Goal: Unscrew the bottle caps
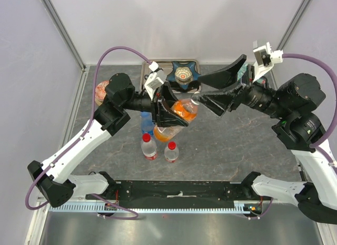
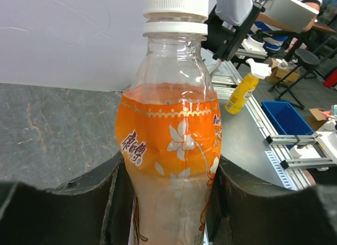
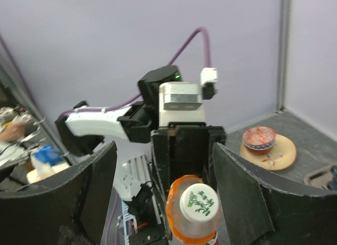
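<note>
Right claw [image 1: 208, 96] released, jaws spread, white cap [image 3: 199, 202] just ahead of it, off-centre between them. Left claw [image 1: 167, 114] clenched on the orange bottle [image 2: 168, 150] mid-scene. The bottle is tilted, its long axis pointing cap-first to the right, straight at the right claw. The right arm is nearer the cap.

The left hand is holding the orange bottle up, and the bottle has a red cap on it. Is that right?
Almost. The left hand is holding the orange bottle up, but the cap on it is white, not red. The left wrist view shows it clearly.
</note>
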Tool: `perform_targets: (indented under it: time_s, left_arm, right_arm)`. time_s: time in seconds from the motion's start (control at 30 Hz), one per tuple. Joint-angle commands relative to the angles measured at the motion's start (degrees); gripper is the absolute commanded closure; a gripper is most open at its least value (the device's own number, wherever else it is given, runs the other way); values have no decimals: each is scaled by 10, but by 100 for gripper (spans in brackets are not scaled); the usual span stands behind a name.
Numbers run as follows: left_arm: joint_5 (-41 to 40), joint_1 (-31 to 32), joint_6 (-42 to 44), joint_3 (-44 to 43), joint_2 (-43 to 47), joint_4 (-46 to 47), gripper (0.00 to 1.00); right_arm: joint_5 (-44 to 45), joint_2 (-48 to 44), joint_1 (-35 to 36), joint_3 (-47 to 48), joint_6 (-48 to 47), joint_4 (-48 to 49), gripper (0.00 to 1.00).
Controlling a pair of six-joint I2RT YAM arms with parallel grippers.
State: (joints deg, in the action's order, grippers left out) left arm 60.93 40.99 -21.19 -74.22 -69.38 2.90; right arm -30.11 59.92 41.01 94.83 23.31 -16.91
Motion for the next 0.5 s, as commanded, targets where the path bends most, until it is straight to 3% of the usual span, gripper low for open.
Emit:
perform_targets:
  time_s: [0.0,0.1,0.2,0.33,0.47]
  left_arm:
    - [-51,1,34,-12,12,1,47]
    - [-160,14,66,5,30,0,47]
    - [-258,50,121,21,50,-8,47]
    - [-480,116,199,21,54,-25,47]
    - [-650,176,257,25,45,-12,47]
  right_arm:
    - [170,15,1,42,12,-46,21]
    - [262,34,2,80,52,-91,21]
    - [298,49,1,114,86,-140,22]
    - [354,77,2,153,105,-185,21]
    - [398,93,1,173,119,-219,20]
